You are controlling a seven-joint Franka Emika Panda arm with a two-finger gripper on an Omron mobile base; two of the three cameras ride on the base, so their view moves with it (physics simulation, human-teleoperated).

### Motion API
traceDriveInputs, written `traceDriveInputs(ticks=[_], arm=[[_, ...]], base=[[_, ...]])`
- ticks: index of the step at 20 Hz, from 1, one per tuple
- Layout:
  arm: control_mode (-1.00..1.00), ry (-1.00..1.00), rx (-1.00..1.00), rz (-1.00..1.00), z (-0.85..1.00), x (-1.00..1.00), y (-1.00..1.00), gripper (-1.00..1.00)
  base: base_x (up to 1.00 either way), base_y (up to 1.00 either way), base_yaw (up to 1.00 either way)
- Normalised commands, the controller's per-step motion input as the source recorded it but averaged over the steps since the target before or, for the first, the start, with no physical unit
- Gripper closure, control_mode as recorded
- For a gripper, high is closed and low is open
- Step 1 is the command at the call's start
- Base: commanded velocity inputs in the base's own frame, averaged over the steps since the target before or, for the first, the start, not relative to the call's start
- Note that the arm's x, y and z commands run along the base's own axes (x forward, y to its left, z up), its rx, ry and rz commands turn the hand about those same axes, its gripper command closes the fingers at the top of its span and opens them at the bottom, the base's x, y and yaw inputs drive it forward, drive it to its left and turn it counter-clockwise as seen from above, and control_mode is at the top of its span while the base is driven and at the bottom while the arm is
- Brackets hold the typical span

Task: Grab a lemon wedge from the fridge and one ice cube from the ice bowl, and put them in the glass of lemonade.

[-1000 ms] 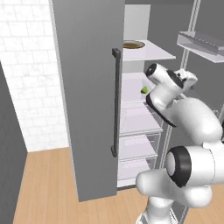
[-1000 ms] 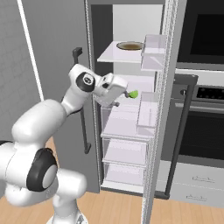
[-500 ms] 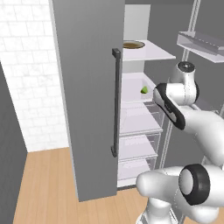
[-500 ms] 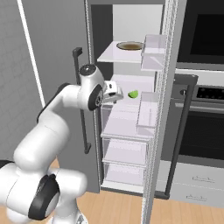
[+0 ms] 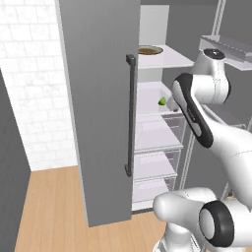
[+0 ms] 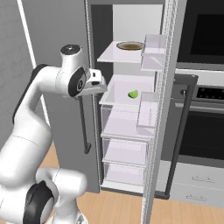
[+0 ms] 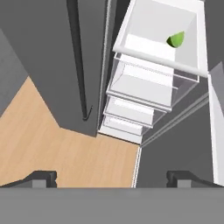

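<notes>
Though wide apart and empty, jaws barely visible, lemon wedge (image 7: 176, 39) half-hidden in fridge (image 6: 131, 87).

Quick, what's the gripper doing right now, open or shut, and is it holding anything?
Gripper: open and empty; the small yellow-green lemon wedge lies apart from it on the white fridge shelf.

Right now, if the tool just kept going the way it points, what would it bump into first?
Probably the wooden floor in front of the open fridge. The open tool points steeply down, and the lemon wedge sits well off that line. Depth is uncertain.
</notes>
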Motion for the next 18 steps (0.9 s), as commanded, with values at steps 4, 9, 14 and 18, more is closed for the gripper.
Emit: traceDriveInputs(ticks=[4, 9, 14, 18], arm=[[-1.0, 0.11, 0.05, -0.12, -0.09, -1.0, 0.26, -1.0], [-1.0, 0.0, 0.08, -0.17, -0.64, -0.59, 0.33, -1.0], [-1.0, 0.15, 0.01, -0.21, -0.21, -0.13, 0.25, -1.0], [-1.0, 0.08, 0.0, -0.21, -0.11, 0.24, 0.01, -1.0]], base=[[0.0, 0.0, 0.0], [0.0, 0.0, 0.0], [0.0, 0.0, 0.0], [0.0, 0.0, 0.0]])
